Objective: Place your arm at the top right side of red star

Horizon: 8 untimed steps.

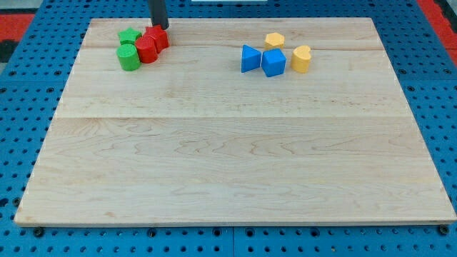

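We see a pale wooden tabletop (pixel 235 157). Near the view's top left sit 2 green blocks (pixel 129 47) and 2 red ones, the red star (pixel 157 37) rightmost. Our rod carries no hand; my tip (pixel 160 28) touches the star's top right edge. Well apart to the right stand 2 blue blocks (pixel 263 60) and 2 yellow blocks (pixel 288 50).

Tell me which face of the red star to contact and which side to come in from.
With no hand, only a push is possible. My tip already sits at the red star's top right edge. Contact that upper right face, coming from the view's top right: the red cylinder and both green blocks crowd its lower left, so the other sides are blocked.
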Each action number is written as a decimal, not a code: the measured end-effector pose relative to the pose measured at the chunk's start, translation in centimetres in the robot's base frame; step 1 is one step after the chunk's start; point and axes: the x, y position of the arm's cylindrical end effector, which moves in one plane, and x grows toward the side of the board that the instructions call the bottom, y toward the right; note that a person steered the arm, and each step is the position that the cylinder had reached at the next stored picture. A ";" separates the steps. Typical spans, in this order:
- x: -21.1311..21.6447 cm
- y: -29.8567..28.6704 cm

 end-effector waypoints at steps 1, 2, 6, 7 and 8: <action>0.0 0.0; 0.0 0.0; -0.1 0.2; -0.1 0.6; 0.8 1.8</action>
